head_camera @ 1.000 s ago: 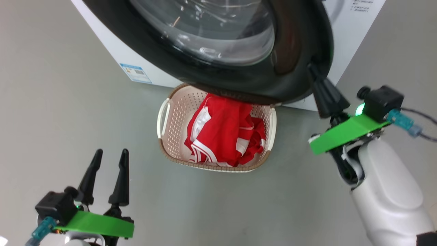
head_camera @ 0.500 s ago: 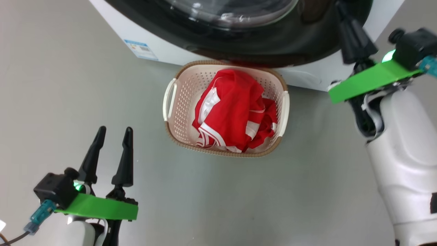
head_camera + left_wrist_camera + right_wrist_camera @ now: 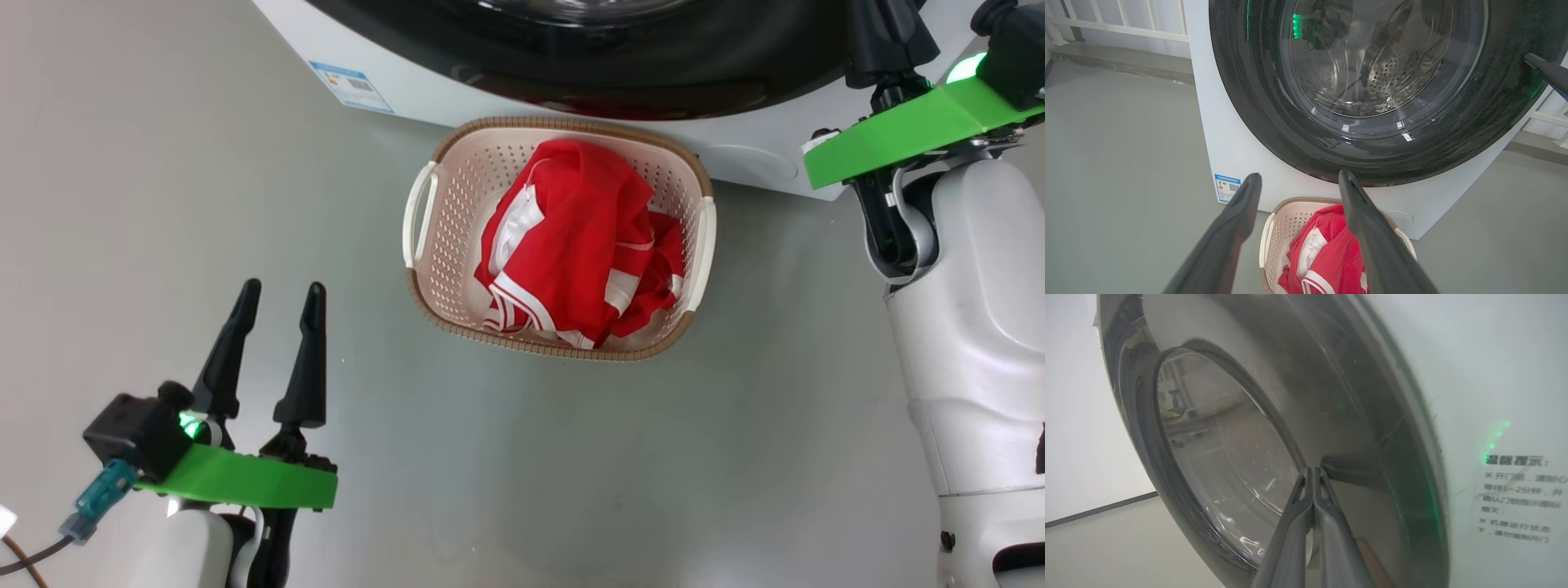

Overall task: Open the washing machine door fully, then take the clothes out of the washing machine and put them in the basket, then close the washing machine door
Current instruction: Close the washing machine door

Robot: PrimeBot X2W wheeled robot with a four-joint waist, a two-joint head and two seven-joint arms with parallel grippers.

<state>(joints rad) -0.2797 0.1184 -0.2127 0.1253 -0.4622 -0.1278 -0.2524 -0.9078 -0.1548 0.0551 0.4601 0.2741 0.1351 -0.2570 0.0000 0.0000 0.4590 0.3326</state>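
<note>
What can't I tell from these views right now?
Latch: head view's top edge crops the washing machine door; right wrist view is hazy there.
Contents of the drum: left wrist view, reflections hide them.
Floor of the basket: head view, clothes cover it.
Text on the blue label: too small.

A bare laundry corner: a white front-loading washing machine [image 3: 1208, 122] stood on a plain grey floor [image 3: 163, 163]. White railings [image 3: 1126, 29] ran behind it, and a cream laundry basket [image 3: 457, 245] sat in front.

Red clothes [image 3: 1327, 253] in the basket [image 3: 1286, 224] below the washing machine door [image 3: 1249, 81], behind 2 parted fingers [image 3: 1224, 241]
</note>
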